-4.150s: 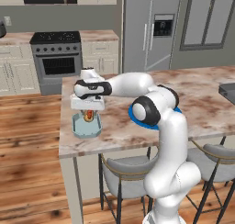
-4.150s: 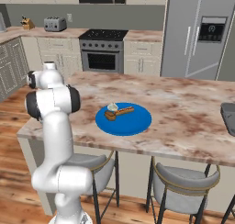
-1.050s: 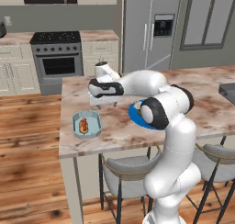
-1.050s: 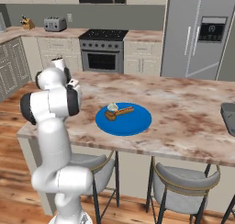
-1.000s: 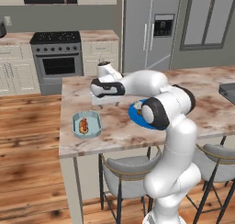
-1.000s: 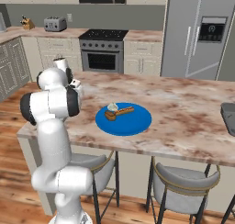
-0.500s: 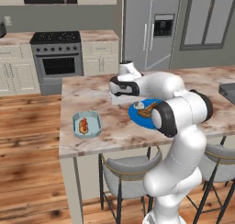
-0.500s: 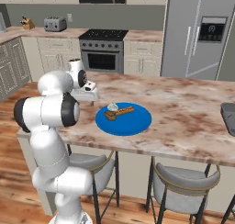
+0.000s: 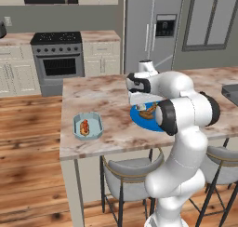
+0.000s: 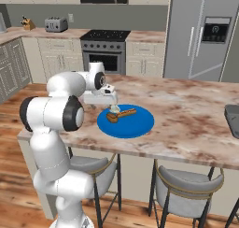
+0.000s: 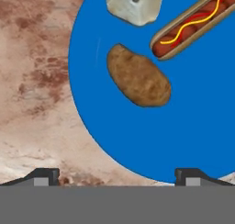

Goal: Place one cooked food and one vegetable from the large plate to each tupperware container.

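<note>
A: Where's the gripper (image 10: 108, 100) rn?

B: Over the plate's (image 11: 202, 126) edge, nearest the arm's base. Jaws wide apart, nothing between them. Hand view looks straight down on the food.

A: What's on the plate?

B: Potato (image 11: 138, 76) in the middle of that view, hot dog (image 11: 195, 22) just beside it, not touching, and a pale lumpy thing (image 11: 134, 6) near the top. Could be garlic or cauliflower, can't tell. The potato and hot dog nearly touch, so there's little room for a finger between them.

A: Why hover there w/ jaws open?

B: My guess: lining up a pick. Potato sits closest to centre of the hand view, so prob. the target, though the tips are off to the plate's rim, so it needs to shift in over the item before dropping.

A: And the tubs?

B: Pale blue tub (image 9: 88, 126) sits near the counter's (image 9: 107, 93) left end in the left base view, well apart from the plate (image 9: 139, 118). It has a hot dog (image 9: 84, 126) in it already, so it lacks a veg, I'd say. Dark tub (image 10: 233, 117) is at the far right edge of the right base view, cut off; contents not visible.

A: Risk?

B: Potato's rounded, may roll under a pinch. Grip across the short axis.
</note>
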Controlling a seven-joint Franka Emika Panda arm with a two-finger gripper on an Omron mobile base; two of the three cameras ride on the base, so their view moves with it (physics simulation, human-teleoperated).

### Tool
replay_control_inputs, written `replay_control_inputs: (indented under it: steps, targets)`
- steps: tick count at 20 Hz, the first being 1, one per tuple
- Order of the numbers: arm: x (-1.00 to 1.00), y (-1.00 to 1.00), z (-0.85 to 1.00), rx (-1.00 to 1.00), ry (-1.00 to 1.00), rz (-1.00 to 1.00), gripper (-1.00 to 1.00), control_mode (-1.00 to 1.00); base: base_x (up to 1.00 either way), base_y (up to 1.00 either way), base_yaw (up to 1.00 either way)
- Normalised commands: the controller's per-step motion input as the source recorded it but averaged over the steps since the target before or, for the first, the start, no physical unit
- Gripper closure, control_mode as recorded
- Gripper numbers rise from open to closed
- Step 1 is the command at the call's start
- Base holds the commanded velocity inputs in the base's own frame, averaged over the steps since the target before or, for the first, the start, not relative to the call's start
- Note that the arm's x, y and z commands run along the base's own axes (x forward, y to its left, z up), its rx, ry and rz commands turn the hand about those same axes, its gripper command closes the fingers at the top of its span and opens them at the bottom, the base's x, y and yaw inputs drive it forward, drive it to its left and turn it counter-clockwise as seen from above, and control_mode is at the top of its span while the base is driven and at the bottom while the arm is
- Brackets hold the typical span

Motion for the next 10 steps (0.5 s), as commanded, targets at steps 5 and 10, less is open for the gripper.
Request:
replay_control_inputs:
  steps: [5,10]
  targets:
    - [0.15,-0.28,0.06,0.06,-0.11,0.0,-1.0,-1.0,0.0,0.0,0.0]
    - [0.34,-0.02,-0.08,0.0,-0.05,0.05,-1.0,-1.0,0.0,0.0,0.0]
